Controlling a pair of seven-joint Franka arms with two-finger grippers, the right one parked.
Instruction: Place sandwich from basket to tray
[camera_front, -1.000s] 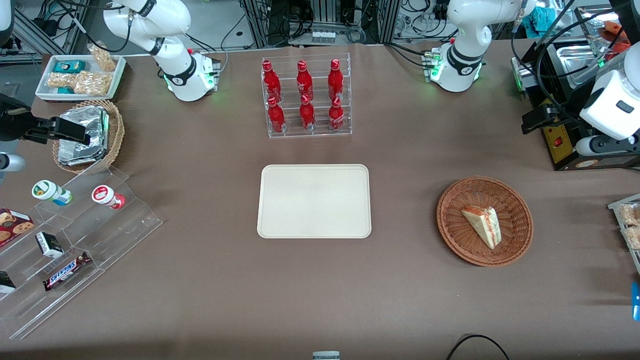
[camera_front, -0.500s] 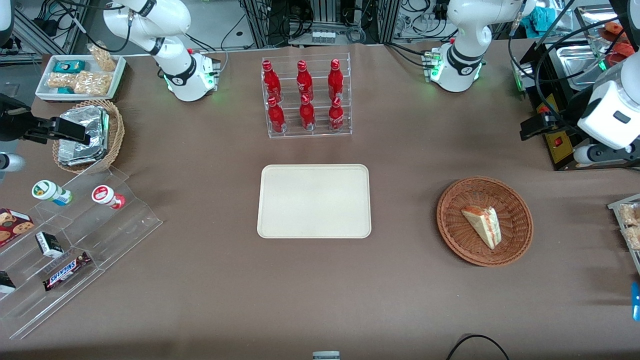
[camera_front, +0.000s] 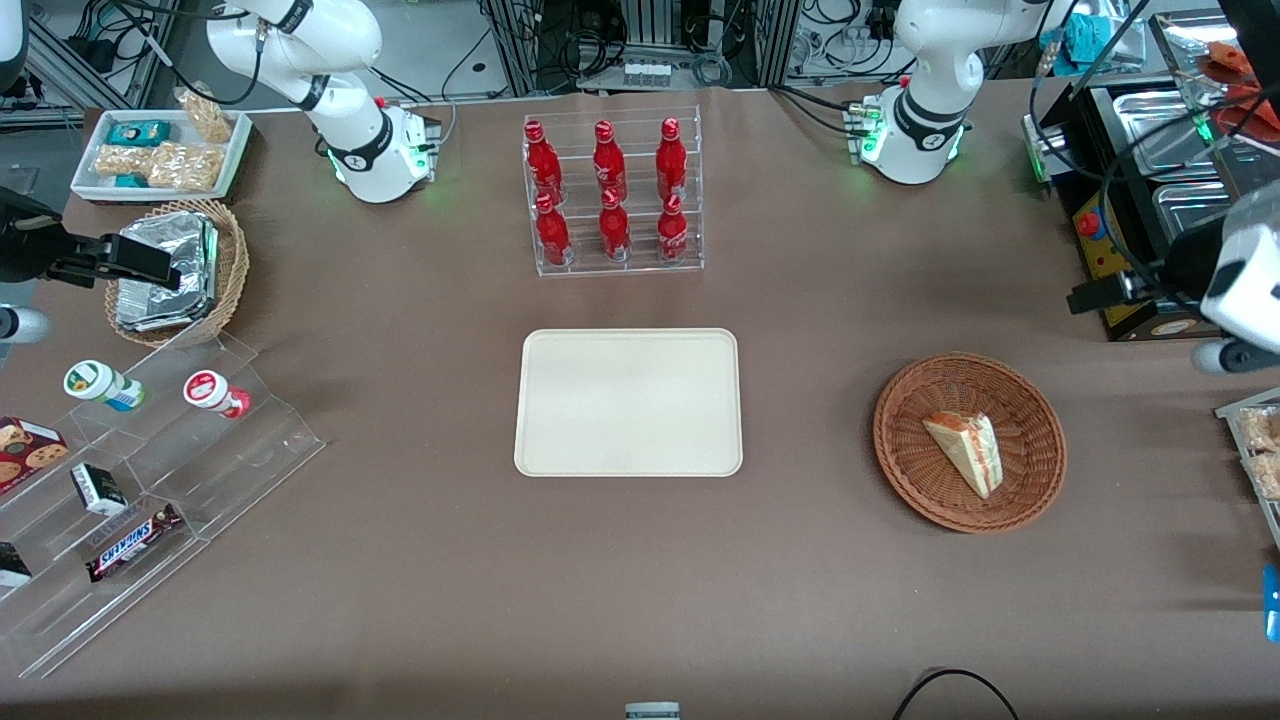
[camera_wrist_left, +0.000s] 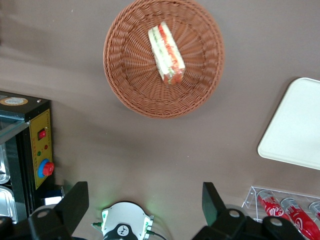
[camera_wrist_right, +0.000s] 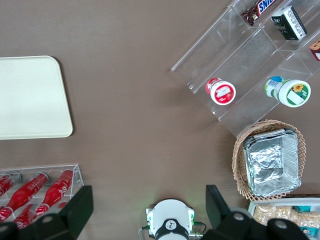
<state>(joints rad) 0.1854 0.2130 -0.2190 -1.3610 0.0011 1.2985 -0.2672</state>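
Note:
The sandwich (camera_front: 965, 452) is a pale triangular wedge with red and green filling, lying in the shallow reddish-brown wicker basket (camera_front: 900, 430) toward the working arm's end of the table. Both show in the left wrist view, the sandwich (camera_wrist_left: 166, 52) inside the basket (camera_wrist_left: 125, 75). The cream tray (camera_front: 628, 402) lies bare at mid-table, and its corner shows in the left wrist view (camera_wrist_left: 295, 130). My left gripper (camera_front: 1097, 296) hangs high above the table edge, farther from the front camera than the basket and apart from it. It is open and empty in the left wrist view (camera_wrist_left: 144, 204).
A clear rack of red bottles (camera_front: 612, 195) stands farther from the camera than the tray. A black box with a red button (camera_front: 1100, 240) sits by my gripper. Snack packets (camera_front: 1258, 450) lie at the table edge. A tan basket of foil packets (camera_front: 170, 270) and clear snack steps (camera_front: 150, 480) are toward the parked arm's end.
My left gripper has moved nearer to the front camera, closer to the basket, and stays open. The sandwich, basket and tray have not moved.

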